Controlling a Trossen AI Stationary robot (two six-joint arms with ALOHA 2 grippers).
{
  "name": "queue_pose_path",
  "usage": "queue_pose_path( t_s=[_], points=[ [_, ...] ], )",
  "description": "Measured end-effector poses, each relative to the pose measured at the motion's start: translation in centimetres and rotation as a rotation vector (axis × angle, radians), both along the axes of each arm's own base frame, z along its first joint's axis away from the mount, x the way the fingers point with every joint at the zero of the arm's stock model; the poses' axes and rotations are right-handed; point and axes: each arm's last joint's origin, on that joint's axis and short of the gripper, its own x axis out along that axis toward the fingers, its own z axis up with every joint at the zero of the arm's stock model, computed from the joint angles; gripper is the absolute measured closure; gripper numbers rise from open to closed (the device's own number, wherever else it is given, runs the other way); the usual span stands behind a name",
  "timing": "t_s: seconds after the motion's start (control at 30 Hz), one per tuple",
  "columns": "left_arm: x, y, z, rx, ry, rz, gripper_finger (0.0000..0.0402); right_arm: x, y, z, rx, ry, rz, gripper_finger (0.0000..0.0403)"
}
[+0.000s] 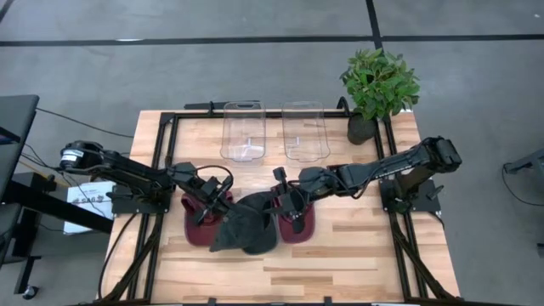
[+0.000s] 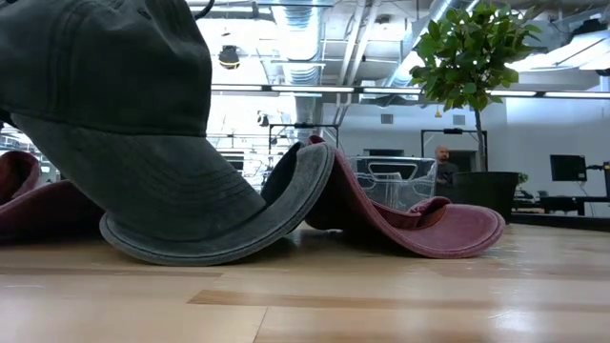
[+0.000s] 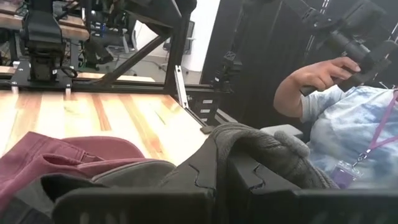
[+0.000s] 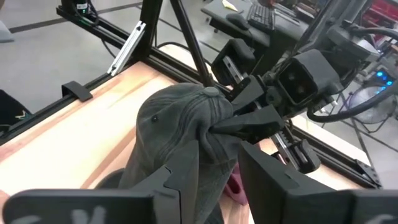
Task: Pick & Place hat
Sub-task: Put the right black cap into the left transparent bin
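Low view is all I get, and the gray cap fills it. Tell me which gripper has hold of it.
Observer: The left gripper is shut on the gray cap, pinching the fabric of its crown.
Operator: Report the right gripper.
Observer: The right gripper is open. Its fingers stand either side of the cap, facing the left gripper across it.
Operator: Give me the drop-off side.
Observer: From above, two clear bins stand side by side on the far part of the table, beyond the caps, with the potted plant next to them on the right arm's side.
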Motion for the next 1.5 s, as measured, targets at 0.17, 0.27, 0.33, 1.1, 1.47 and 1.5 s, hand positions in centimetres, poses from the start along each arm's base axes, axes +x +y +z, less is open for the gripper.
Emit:
queue_pose_path(
  t_s=[0.17,0.27,0.33,1.1,1.47,1.5],
  points=[
    [0.0,0.0,0.1,0.0,-0.01,0.012,0.0392,0.0,0.0,0.0,0.001,-0.004,0.001,0.0301],
    [0.1,0.1,0.2,0.003,-0.024,0.042,0.0392,0.4,0.1,-0.5,-0.001,0.009,0.001,0.0301],
    [0.1,0.1,0.3,0.005,-0.037,0.043,0.0392,0.7,0.2,-1.3,-0.007,0.037,0.001,0.0301],
    [-2.9,-1.1,4.6,-0.026,-0.288,-0.192,0.0392,3.9,-3.0,-5.5,0.506,0.212,-0.116,0.0301],
    [-3.4,-1.5,5.2,0.062,-0.41,-0.217,0.0392,5.3,-5.5,-8.2,0.813,0.38,0.022,0.0301],
    [-3.5,-1.5,5.3,0.064,-0.42,-0.216,0.0392,5.5,-5.4,-8.7,0.818,0.389,0.036,0.0301]
  ],
)
